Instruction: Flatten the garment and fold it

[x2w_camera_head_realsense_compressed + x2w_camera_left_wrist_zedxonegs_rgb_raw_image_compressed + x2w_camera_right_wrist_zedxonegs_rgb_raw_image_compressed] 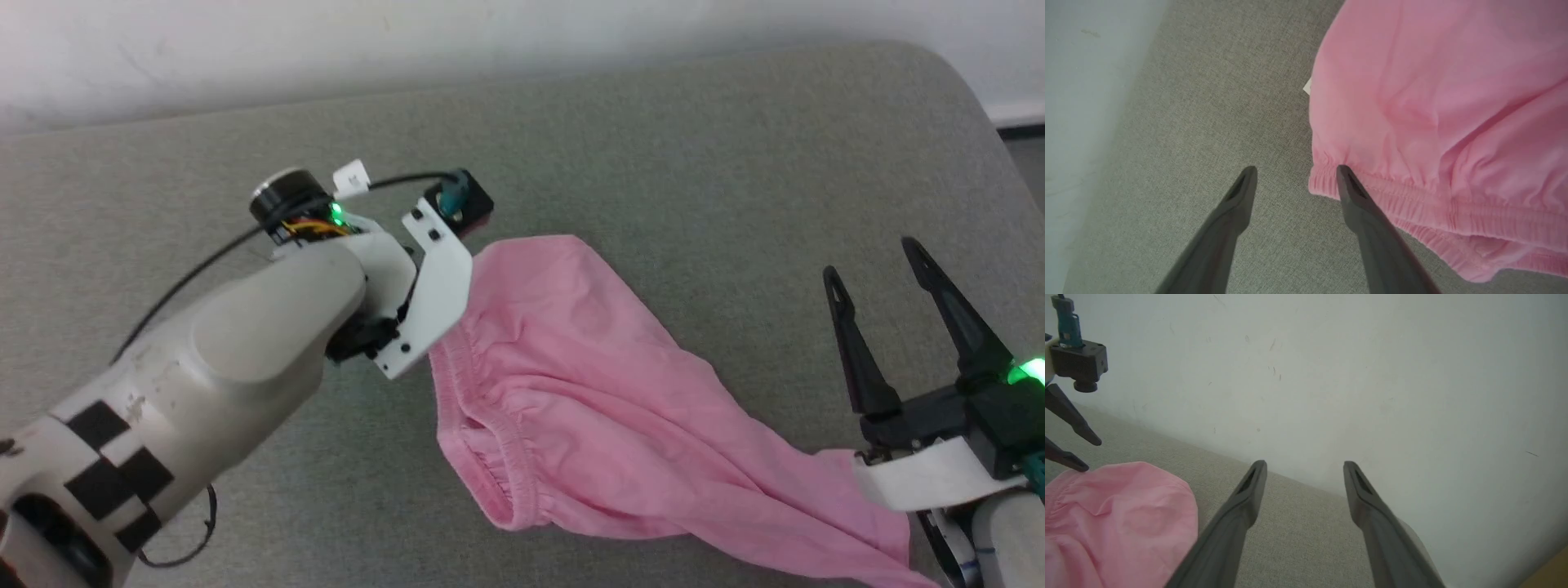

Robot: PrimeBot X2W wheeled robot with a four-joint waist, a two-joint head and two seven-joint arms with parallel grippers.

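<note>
The garment (pixel 571 384), pink shorts, lies rumpled on the grey cushioned surface (pixel 694 163), with its gathered waistband (pixel 490 441) to the left and one leg trailing to the lower right. My left forearm (pixel 269 327) reaches in from the lower left, and its wrist hides the fingers. My left gripper (pixel 1296 169) stands open; one fingertip (pixel 1341 171) is at the corner of the waistband (pixel 1412 196), the other is over bare cushion. A small white tag (pixel 1307 85) peeks out at the fabric's edge. My right gripper (pixel 872 261) is open to the right of the garment, holding nothing.
A white wall (pixel 408 41) runs along the back of the cushion. The cushion's rounded right edge (pixel 980 106) drops to dark floor (pixel 1030 155). My right gripper (pixel 1304 463) faces the wall, with the garment (pixel 1118 522) at its lower left.
</note>
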